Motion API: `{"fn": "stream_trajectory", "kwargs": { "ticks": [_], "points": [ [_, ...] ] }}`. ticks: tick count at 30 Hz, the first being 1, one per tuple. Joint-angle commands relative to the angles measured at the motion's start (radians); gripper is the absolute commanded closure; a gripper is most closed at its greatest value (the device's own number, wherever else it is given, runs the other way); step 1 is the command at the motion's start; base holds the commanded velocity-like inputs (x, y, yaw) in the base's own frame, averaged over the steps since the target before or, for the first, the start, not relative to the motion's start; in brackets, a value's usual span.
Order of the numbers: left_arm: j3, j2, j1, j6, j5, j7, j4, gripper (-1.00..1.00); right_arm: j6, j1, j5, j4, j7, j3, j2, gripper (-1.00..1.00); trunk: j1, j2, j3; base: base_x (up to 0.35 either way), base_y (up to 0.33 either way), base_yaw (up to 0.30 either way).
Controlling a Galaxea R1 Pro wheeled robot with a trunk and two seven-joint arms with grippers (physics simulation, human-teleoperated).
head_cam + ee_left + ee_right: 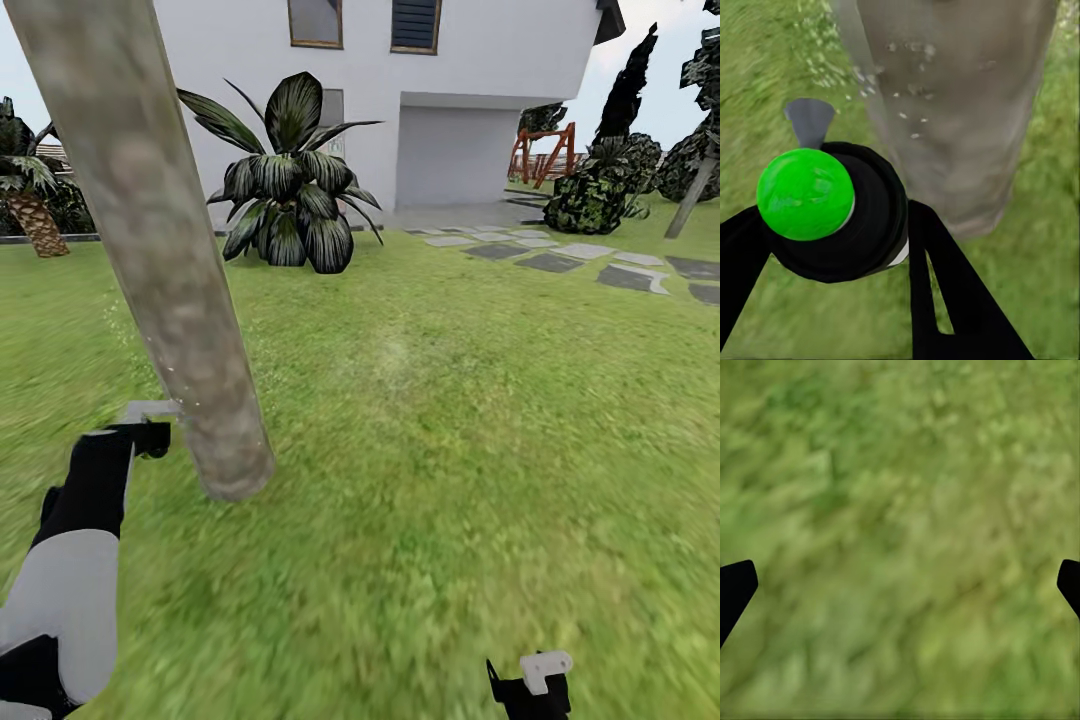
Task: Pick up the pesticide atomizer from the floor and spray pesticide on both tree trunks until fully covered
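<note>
Pesticide atomizer [148, 425] sits at the end of the left gripper [140, 430] in the head view, its pale nozzle almost touching the lower part of a tilted, mottled tree trunk [160, 250] that rises from the lawn [450, 450]; the right gripper [530, 685] hangs low over the grass, well apart from the trunk, and a broad-leaved plant [290, 190] and a white house [420, 100] stand behind. Seen from the left wrist, the bottle [847, 214] is clamped between the two dark fingers [945, 292], its top showing bright green here and its grey nozzle [810, 124] aimed at the trunk [952, 105], where pale droplets speckle the bark and the air beside it. Spraying looks under way, with the specks on only part of the bark shown. To do this step well, I would keep the nozzle close and squarely facing the bark, sweep slowly up and down, then work round to the sides that cannot be judged from here. From the right wrist, only grass [900, 525] lies below, and the two fingertips [735, 585] stand wide apart, holding nothing.
</note>
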Motion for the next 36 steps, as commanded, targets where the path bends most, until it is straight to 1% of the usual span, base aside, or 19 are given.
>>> {"fn": "stream_trajectory", "kwargs": {
  "ticks": [1, 2, 4, 5, 8, 10, 11, 13, 14, 15, 17, 18, 20, 21, 23, 29, 31, 32, 36],
  "points": [
    [-0.002, -0.022, -0.004, 0.008, -0.007, 0.002, 0.0, 1.0, 0.0, 0.0, 0.0, 0.0, -0.001, 0.0, 0.0, -1.0, 0.0, 0.0, 0.0, 0.0, 0.0, 0.0],
    [-0.006, -0.052, -0.01, 0.024, -0.008, 0.004, 0.0, 1.0, 0.0, 0.0, 0.001, 0.0, -0.001, 0.0, 0.0, -1.0, 0.0, 0.0, 0.0, 0.0, 0.0, 0.0],
    [-0.019, -0.075, -0.014, 0.037, -0.011, 0.006, -0.004, 1.0, 0.0, 0.0, 0.0, 0.0, -0.001, 0.001, 0.0, -1.0, 0.0, 0.0, 0.0, 0.0, 0.0, 0.0],
    [-0.022, -0.067, -0.016, 0.041, -0.012, 0.007, -0.01, 1.0, 0.0, 0.0, 0.001, 0.0, -0.001, 0.0, 0.0, -1.0, 0.0, 0.0, 0.0, 0.0, 0.0, 0.0],
    [-0.019, 0.031, -0.022, 0.044, -0.008, 0.002, -0.013, 1.0, 0.0, 0.0, 0.001, 0.0, 0.0, 0.001, 0.0, -1.0, 0.0, 0.0, 0.0, 0.0, 0.0, 0.0],
    [-0.025, 0.053, -0.015, 0.045, -0.007, -0.002, -0.014, 1.0, 0.0, 0.0, 0.001, 0.0, 0.0, 0.001, 0.0, -1.0, 0.0, 0.0, 0.0, 0.0, 0.0, 0.0],
    [-0.028, 0.044, -0.015, 0.046, -0.005, -0.007, -0.013, 1.0, 0.0, 0.0, 0.001, 0.0, 0.0, 0.001, 0.0, -1.0, 0.0, 0.0, 0.0, 0.0, 0.0, 0.0],
    [-0.06, -0.007, -0.023, 0.07, -0.005, -0.027, -0.013, 1.0, 0.0, 0.0, 0.001, 0.0, 0.0, 0.001, 0.0, -1.0, 0.0, 0.0, 0.0, 0.0, 0.0, 0.0],
    [-0.073, -0.018, -0.025, 0.087, -0.005, -0.03, -0.015, 1.0, 0.0, 0.0, 0.001, 0.0, 0.0, 0.001, 0.0, -1.0, 0.0, 0.0, 0.0, 0.0, 0.0, 0.0],
    [-0.118, -0.033, -0.046, 0.133, -0.004, -0.037, -0.026, 1.0, 0.0, 0.0, 0.001, 0.0, 0.0, 0.001, 0.0, -1.0, 0.0, 0.0, 0.0, 0.0, 0.0, 0.0],
    [-0.14, -0.02, -0.064, 0.15, -0.008, -0.085, -0.031, 1.0, 0.0, 0.0, 0.001, 0.0, 0.0, 0.001, 0.0, -1.0, 0.0, 0.0, 0.0, 0.0, 0.0, 0.0],
    [-0.142, -0.01, -0.067, 0.152, -0.012, -0.108, -0.032, 1.0, 0.0, 0.0, 0.001, 0.0, 0.0, 0.001, 0.0, -1.0, 0.0, 0.0, 0.0, 0.0, 0.0, 0.0],
    [-0.141, 0.104, -0.073, 0.158, -0.009, -0.188, -0.033, 1.0, 0.0, 0.0, 0.001, 0.0, 0.0, 0.001, 0.0, -1.0, 0.0, 0.0, 0.0, 0.0, 0.0, 0.0],
    [-0.138, 0.137, -0.073, 0.159, -0.008, -0.207, -0.034, 1.0, 0.0, 0.0, 0.001, 0.0, 0.0, 0.001, 0.0, -1.0, 0.0, 0.0, 0.0, 0.0, 0.0, 0.0],
    [-0.14, 0.154, -0.067, 0.159, -0.008, -0.218, -0.037, 1.0, 0.0, 0.0, 0.001, 0.0, 0.0, 0.001, 0.0, -1.0, 0.0, 0.0, 0.0, 0.0, 0.0, 0.0],
    [-0.166, 0.107, -0.069, 0.171, -0.005, -0.223, -0.097, 1.0, 0.0, 0.0, 0.001, 0.0, 0.0, 0.001, 0.0, -1.0, 0.0, 0.0, 0.0, 0.0, 0.0, 0.0],
    [-0.168, 0.076, -0.073, 0.245, -0.005, -0.232, -0.133, 1.0, 0.0, 0.0, 0.001, 0.0, 0.0, 0.001, 0.0, -1.0, 0.0, 0.0, 0.0, 0.0, 0.0, 0.0],
    [-0.168, 0.072, -0.073, 0.283, -0.006, -0.234, -0.162, 1.0, 0.0, 0.0, 0.001, 0.0, 0.0, 0.001, 0.0, -1.0, 0.0, 0.0, 0.0, 0.0, 0.0, 0.0],
    [-0.16, 0.083, -0.073, 0.317, -0.009, -0.235, -0.221, 1.0, 0.0, 0.0, 0.001, 0.0, 0.0, 0.001, 0.0, -1.0, 0.0, 0.0, 0.0, 0.0, -0.063, 0.0]
  ]
}}
